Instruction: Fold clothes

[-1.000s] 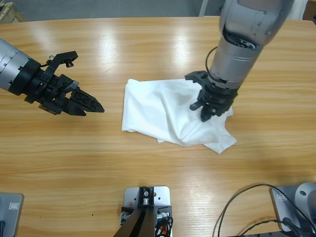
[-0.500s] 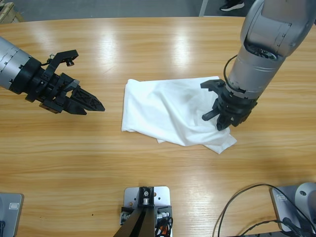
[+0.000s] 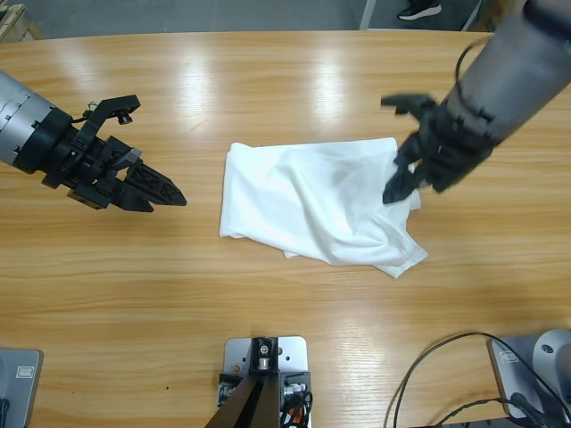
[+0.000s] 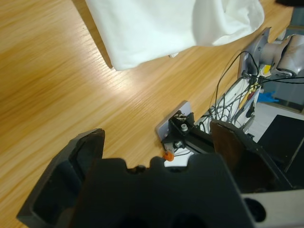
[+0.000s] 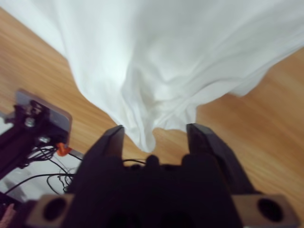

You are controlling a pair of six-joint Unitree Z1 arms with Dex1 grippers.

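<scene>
A long wooden table [image 3: 294, 321] with glossy light-brown grain fills the scene, overhead light glaring in pale patches near its far edge. Beyond that edge lies grey floor [image 3: 268, 13], where a dark shoe [image 3: 419, 11] shows.

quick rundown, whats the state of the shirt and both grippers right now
white T-shirt: partly folded and rumpled, lying on the wooden table
left gripper: open, holding nothing, over bare wood off to the shirt's side
right gripper: open, holding nothing, over the shirt's edge
</scene>
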